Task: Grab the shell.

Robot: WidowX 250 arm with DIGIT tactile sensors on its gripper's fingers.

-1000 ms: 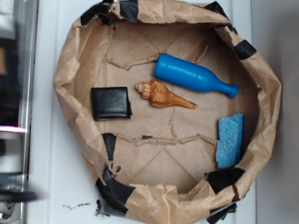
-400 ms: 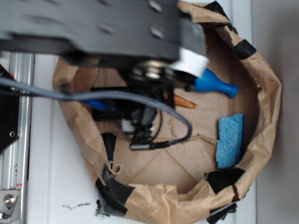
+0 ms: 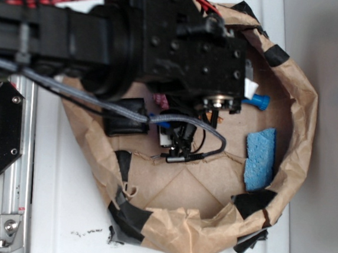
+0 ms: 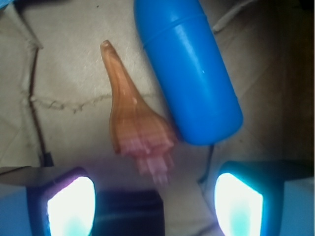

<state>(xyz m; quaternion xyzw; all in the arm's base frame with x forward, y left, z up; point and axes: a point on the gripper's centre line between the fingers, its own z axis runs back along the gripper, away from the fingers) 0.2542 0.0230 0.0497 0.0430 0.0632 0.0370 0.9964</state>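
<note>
Between the spread, empty fingers of the tool (image 4: 155, 206), the shell (image 4: 135, 130) is seen on crinkled brown paper, knobby end nearest, just beside the smooth blue bottle (image 4: 189, 69). It is judged light, rigid, glossy and slippery; the broad ribbed body is best pinched, not the thin, fragile tail.

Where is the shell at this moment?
In the wrist view the shell lies on the brown paper just left of the blue bottle, ahead of the open pincer. In the exterior view the arm hides it.
</note>
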